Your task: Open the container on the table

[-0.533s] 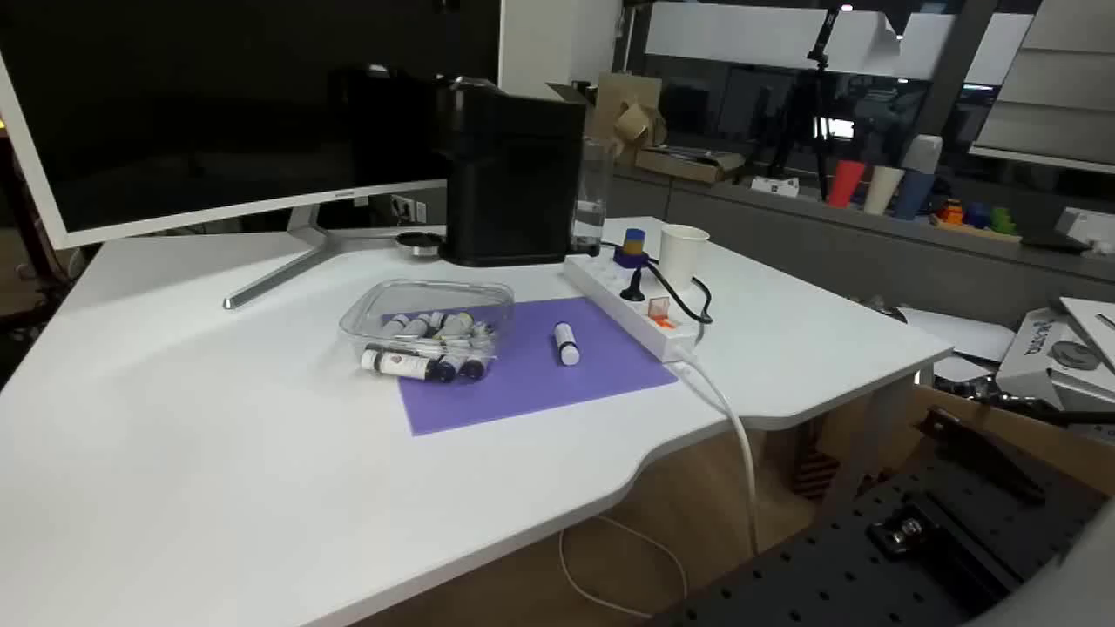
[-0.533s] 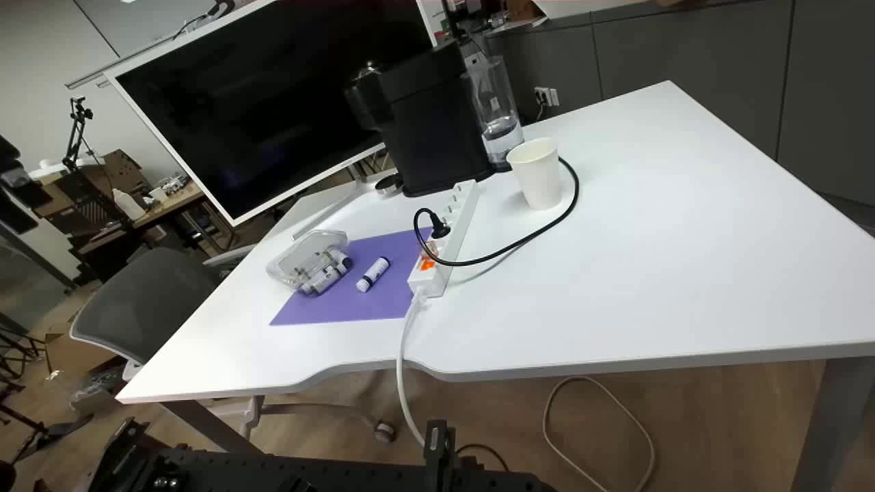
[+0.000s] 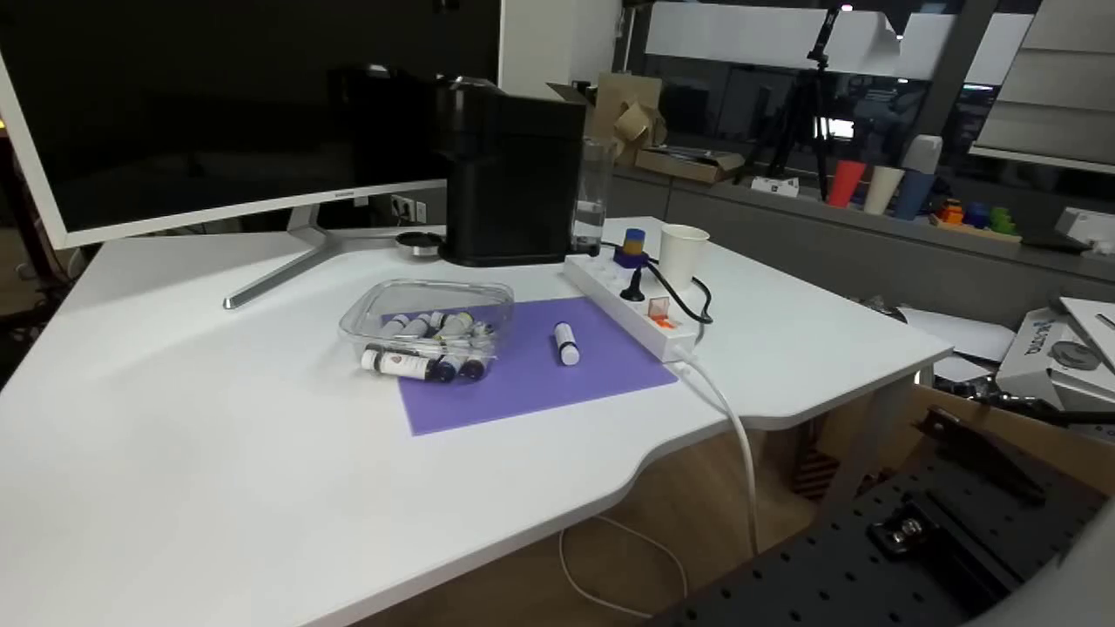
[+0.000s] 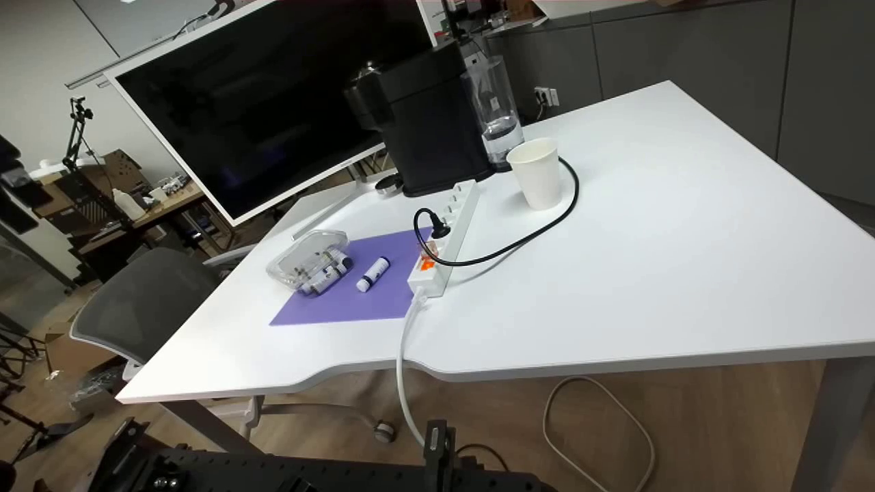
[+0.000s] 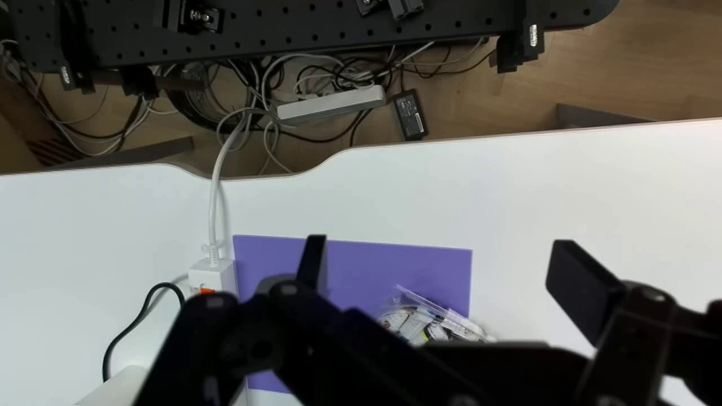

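We find the tool (image 5: 440, 254) empty, its fingers spread wide; the container (image 5: 437, 316) rests on the counter (image 3: 218, 435) below the tool, well apart from it, partly over a purple sheet (image 3: 540, 396). We judge that opening has yet to start. The clear plastic shows poorly, so we cannot tell where the opening edge lies; a misplaced fingertip may slip or push the unsecured container along. Excess closing force could crush the thin-looking wall, and tilting could spill the vials (image 3: 422, 327) inside. If the tool descends off-line, a finger may strike the power strip (image 3: 638, 320), below and to one side, or roll the loose vial (image 3: 566, 342) beneath it.
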Robot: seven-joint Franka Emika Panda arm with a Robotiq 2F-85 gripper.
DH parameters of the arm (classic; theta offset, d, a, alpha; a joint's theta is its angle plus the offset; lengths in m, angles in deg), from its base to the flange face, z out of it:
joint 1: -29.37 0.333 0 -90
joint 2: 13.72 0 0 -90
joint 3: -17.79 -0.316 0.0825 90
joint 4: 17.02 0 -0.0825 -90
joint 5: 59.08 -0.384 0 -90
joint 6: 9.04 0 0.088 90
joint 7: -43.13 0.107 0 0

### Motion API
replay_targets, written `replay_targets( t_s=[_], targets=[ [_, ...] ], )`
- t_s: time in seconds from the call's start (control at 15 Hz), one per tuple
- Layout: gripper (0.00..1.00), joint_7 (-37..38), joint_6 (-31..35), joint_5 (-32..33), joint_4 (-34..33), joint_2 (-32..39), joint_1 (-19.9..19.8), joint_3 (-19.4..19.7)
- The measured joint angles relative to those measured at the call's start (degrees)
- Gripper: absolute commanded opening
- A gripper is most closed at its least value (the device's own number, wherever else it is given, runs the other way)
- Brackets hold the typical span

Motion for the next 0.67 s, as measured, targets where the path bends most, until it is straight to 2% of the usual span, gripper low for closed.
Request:
replay_targets(
  t_s=[0.33, 0.53, 0.67],
  targets=[
    [1.00, 0.0, 0.6, 0.7, 0.0, 0.0, 0.0, -0.1],
    [1.00, 1.6, 5.9, 8.1, 0.5, 0.0, -1.1, -1.6],
    [1.00, 2.5, 10.3, 15.1, 1.1, 0.6, -3.4, -2.9]
  ],
)
